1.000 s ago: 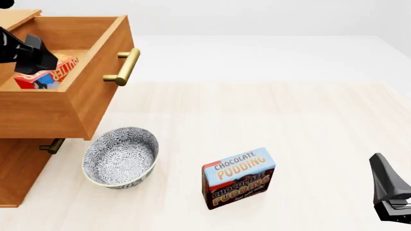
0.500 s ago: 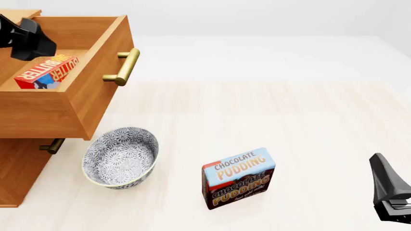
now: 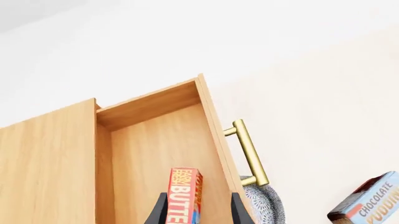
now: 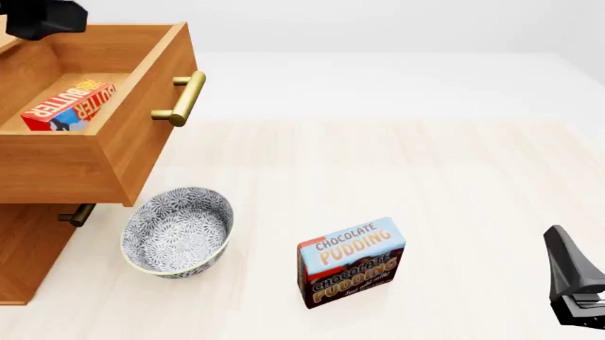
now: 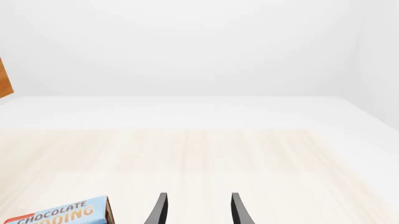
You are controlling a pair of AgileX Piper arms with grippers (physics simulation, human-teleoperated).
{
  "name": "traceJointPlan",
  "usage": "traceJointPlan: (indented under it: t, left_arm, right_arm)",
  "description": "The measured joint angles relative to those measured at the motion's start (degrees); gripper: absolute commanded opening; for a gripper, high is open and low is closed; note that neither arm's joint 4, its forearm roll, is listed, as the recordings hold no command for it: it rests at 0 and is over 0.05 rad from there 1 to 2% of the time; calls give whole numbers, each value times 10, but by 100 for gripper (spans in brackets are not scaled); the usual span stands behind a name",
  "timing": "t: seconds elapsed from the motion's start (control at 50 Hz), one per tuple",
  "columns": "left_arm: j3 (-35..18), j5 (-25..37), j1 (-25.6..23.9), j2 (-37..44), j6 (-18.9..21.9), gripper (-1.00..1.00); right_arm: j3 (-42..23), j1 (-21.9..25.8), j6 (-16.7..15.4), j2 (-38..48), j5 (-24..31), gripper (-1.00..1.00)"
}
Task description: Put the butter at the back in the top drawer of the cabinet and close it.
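one butter (image 4: 69, 105) lies flat inside the open top drawer (image 4: 142, 134) of the cabinet (image 4: 28, 248); my left jaws (image 3: 198, 210) hang spread above it, holding nothing. my right jaws (image 5: 197, 209) rest spread over the tabletop (image 4: 426, 184), clear.

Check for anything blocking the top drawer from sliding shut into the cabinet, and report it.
Nothing visible blocks it. The butter lies flat inside the open top drawer, below its rim. The left hand is above the drawer's back. The bowl sits lower, on the table, in front of the cabinet.
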Motion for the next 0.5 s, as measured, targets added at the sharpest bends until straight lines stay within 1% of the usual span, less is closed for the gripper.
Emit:
traceJointPlan:
  t: [0.22, 0.5]
  left_arm:
    - [-13, -4, -31, -4, 1, 100]
    - [-4, -26, -75, 7, -3, 100]
  right_arm:
    - [0, 0, 0, 0, 0, 100]
    - [0, 0, 0, 0, 0, 100]
